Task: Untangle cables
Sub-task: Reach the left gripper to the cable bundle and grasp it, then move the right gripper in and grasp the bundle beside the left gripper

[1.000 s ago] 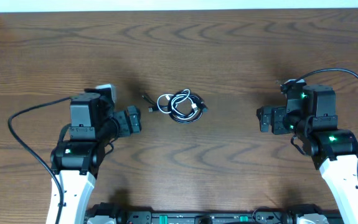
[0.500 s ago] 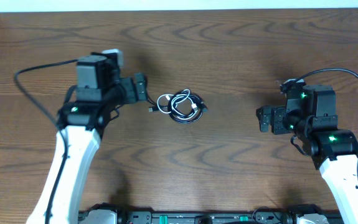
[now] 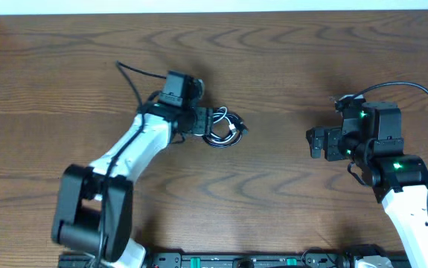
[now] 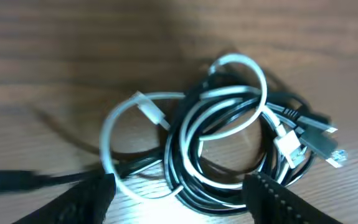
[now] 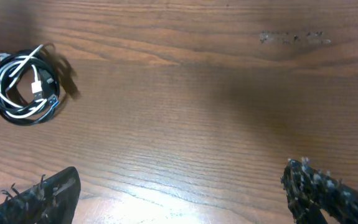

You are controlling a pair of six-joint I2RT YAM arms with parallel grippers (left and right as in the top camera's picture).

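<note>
The black and white cables [image 3: 225,128] lie bundled in one coil on the wooden table [image 3: 273,59] at its middle. In the left wrist view the coil [image 4: 228,143] fills the frame, with a white loop sticking out to the left and small plug ends at the right. My left gripper [image 3: 208,119] is open at the coil's left edge; its fingertips [image 4: 179,202] straddle the coil's near side. My right gripper [image 3: 314,142] is open and empty, far to the right of the coil. The coil also shows in the right wrist view [image 5: 24,87], far off at the upper left.
A thick black arm cable [image 3: 135,71] arcs behind my left arm. Another arm cable [image 3: 422,93] loops over my right arm. A faint smudge [image 5: 294,38] marks the table ahead of the right gripper.
My left arm has swung down and to the right, from the table's left side to the coil. The coil and my right arm have not moved.
</note>
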